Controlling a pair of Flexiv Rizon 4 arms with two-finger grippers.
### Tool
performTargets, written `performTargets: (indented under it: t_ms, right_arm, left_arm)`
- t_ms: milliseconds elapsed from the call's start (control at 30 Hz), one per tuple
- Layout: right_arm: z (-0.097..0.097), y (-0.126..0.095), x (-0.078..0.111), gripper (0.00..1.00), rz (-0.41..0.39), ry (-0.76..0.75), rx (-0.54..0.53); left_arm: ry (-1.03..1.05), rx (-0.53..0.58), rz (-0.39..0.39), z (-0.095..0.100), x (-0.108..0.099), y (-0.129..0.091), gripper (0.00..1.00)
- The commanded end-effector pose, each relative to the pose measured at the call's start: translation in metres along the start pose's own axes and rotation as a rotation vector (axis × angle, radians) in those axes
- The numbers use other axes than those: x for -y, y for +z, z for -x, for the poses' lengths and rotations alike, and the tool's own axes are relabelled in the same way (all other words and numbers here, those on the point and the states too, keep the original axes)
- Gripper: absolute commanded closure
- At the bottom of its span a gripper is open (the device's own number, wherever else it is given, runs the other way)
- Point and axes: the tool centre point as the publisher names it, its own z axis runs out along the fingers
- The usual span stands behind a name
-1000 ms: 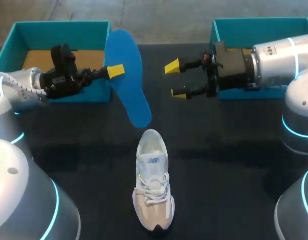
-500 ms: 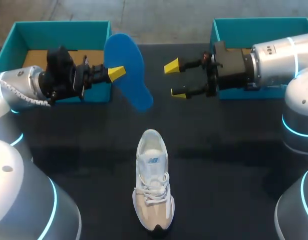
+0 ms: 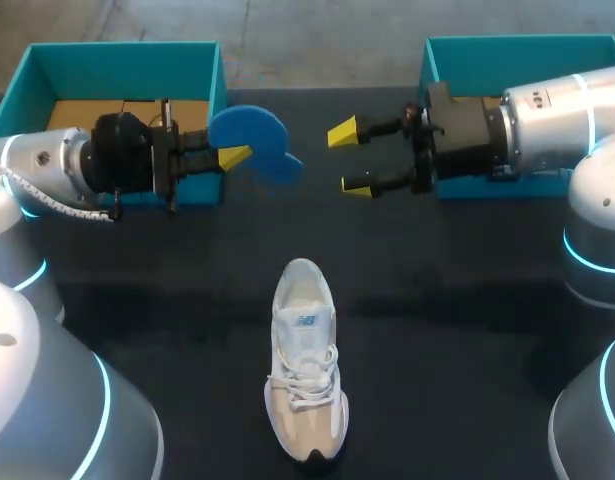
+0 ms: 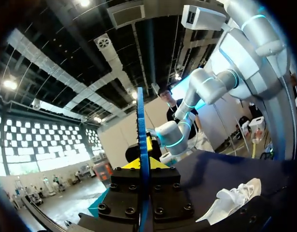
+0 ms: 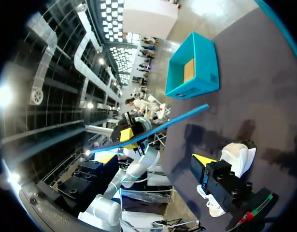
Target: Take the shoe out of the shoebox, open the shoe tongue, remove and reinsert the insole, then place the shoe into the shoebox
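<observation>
"Insole first: where is it?"

"Upper left of centre in the head view, up off the table, just right of the left shoebox. The left claw has it pinched, with a yellow tip on each face. From the left wrist it shows as a thin blue edge running out between the fingers."

"And the shoe?"

"Lower centre, flat on the table, touching nothing. Its long axis runs up and down the frame. The laces and beige end point to the lower edge, so the opening looks to be at the upper end, nearer the claws."

"Right claw?"

"Upper right of centre, beside the right shoebox. It is spread wide, holds nothing and faces the left one."

"What does reinsertion turn on?"

"The shoe lies below and a little right of the left claw, well apart from it. The insole looks foreshortened, so its length is not along the shoe's axis. I'd judge it must swing into line before going down into the opening. Both claws are about equally near, and the free right one could steady the shoe."
</observation>
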Motion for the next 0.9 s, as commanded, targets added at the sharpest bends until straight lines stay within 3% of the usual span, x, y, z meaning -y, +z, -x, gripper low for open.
performTargets:
  t_ms: [33, 200, 433, 600, 900]
  right_arm:
    - [0.001, 0.002, 0.000, 0.00, 0.002, 0.000, -0.001]
    - [0.001, 0.002, 0.000, 0.00, 0.002, 0.000, -0.001]
    - [0.001, 0.002, 0.000, 0.00, 0.002, 0.000, -0.001]
    - [0.001, 0.002, 0.000, 0.00, 0.002, 0.000, -0.001]
    - [0.001, 0.002, 0.000, 0.00, 0.002, 0.000, -0.001]
  left_arm:
    - [0.052, -0.006, -0.005, 0.001, -0.002, 0.000, 1.00]
    - [0.075, -0.016, -0.026, 0.001, -0.001, 0.000, 1.00]
    - [0.467, -0.075, -0.042, -0.006, 0.003, -0.003, 1.00]
    - [0.574, -0.080, -0.096, -0.008, 0.005, -0.002, 1.00]
    - [0.796, -0.091, -0.077, -0.008, 0.006, -0.002, 1.00]
